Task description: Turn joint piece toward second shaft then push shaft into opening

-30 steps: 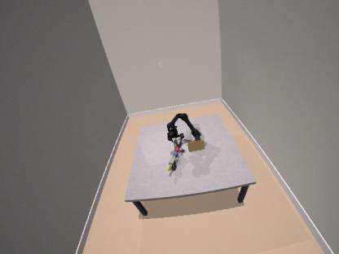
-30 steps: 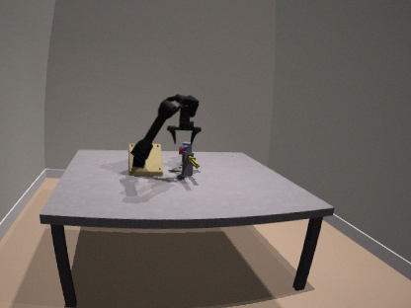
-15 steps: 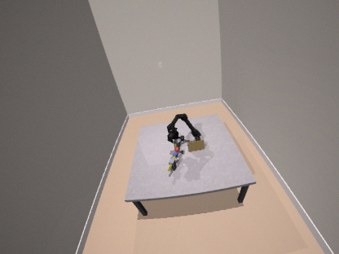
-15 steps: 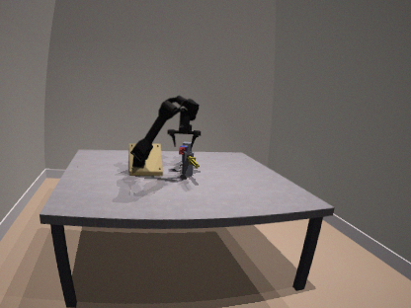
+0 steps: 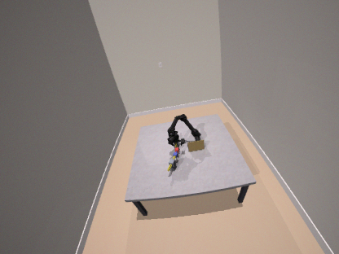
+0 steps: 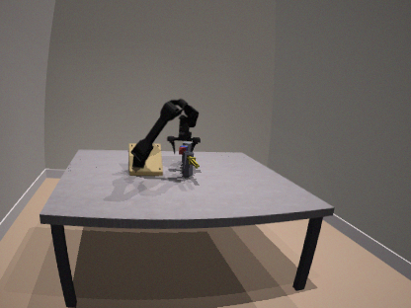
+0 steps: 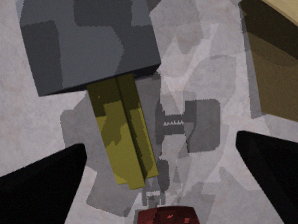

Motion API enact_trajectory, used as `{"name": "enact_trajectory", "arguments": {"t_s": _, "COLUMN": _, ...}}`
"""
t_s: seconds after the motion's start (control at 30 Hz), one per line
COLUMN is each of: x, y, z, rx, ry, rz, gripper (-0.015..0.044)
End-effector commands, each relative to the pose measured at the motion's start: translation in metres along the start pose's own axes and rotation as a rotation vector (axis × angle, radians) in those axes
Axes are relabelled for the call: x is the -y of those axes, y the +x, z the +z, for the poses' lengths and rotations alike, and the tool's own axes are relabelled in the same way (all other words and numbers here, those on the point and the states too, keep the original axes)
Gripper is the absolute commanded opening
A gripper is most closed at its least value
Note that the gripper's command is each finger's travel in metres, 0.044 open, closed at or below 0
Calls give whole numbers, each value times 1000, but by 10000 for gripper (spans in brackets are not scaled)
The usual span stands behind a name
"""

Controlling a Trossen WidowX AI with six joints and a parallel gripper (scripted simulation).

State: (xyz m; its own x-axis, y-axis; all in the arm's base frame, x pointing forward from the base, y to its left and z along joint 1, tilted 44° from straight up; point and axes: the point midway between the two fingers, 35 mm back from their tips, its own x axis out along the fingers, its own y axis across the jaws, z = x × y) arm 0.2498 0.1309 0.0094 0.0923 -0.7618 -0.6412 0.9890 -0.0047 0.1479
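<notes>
While the black parallel-jaw gripper (image 5: 177, 142) (image 6: 183, 150) (image 7: 161, 145) is hanging wide open and empty above the yellow ridged shaft (image 5: 176, 145) (image 7: 120, 145), the step in hand is probably calling for centring, squaring to its slant, then an even grip, clear of the dark grey block (image 7: 95, 45). Shaft: straight, partly shadowed, protruding from the block. Red square joint piece (image 5: 177, 150) (image 6: 183, 149) (image 7: 167, 215): sitting just beyond its end, apart; opening, cannot tell.
</notes>
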Motion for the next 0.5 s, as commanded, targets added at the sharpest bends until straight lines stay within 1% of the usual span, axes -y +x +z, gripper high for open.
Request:
{"name": "enact_trajectory", "arguments": {"t_s": 0.0, "x": 0, "y": -1, "z": -14, "rx": -4, "ry": -1, "rz": 0, "gripper": 440}}
{"name": "enact_trajectory", "arguments": {"t_s": 0.33, "x": 1, "y": -5, "z": -53, "rx": -6, "ry": 3, "rz": 0, "gripper": 440}}
{"name": "enact_trajectory", "arguments": {"t_s": 0.47, "x": 2, "y": -5, "z": -59, "rx": -6, "ry": 3, "rz": 0, "gripper": 440}}
